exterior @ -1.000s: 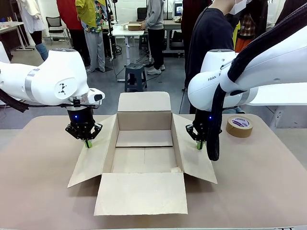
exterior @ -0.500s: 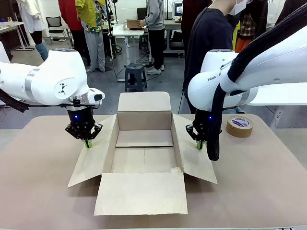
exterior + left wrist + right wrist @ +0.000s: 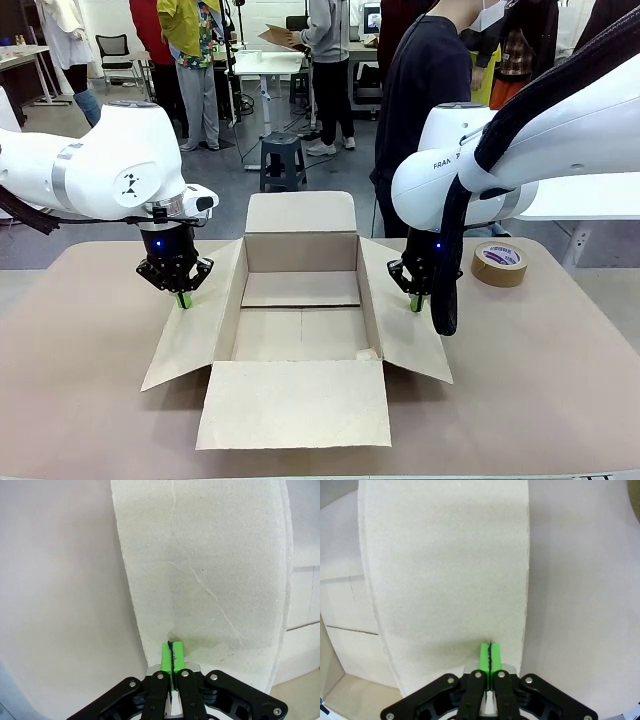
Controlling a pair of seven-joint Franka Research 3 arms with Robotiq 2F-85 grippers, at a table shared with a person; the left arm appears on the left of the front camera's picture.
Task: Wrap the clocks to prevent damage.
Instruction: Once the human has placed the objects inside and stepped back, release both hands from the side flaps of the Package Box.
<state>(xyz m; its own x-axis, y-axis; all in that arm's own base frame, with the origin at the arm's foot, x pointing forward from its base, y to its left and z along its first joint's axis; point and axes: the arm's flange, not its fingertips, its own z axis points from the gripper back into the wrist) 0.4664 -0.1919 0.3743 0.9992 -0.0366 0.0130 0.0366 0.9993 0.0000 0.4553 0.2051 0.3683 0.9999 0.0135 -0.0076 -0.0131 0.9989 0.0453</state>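
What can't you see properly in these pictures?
- Front view: the print on the tape roll is too small to read.
- Front view: the person is cut off by the top edge and partly hidden behind the right arm.
- Left wrist view: the left gripper has shut pads that hide whether it touches the box flap.

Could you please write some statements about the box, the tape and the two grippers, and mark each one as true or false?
1. The left gripper and the right gripper are both shut. True.
2. The tape roll lies inside the cardboard box. False: it lies on the table, to the right of the box.
3. The box's flaps are folded shut. False: all four are spread open.
4. The left gripper points down at the left flap. True.
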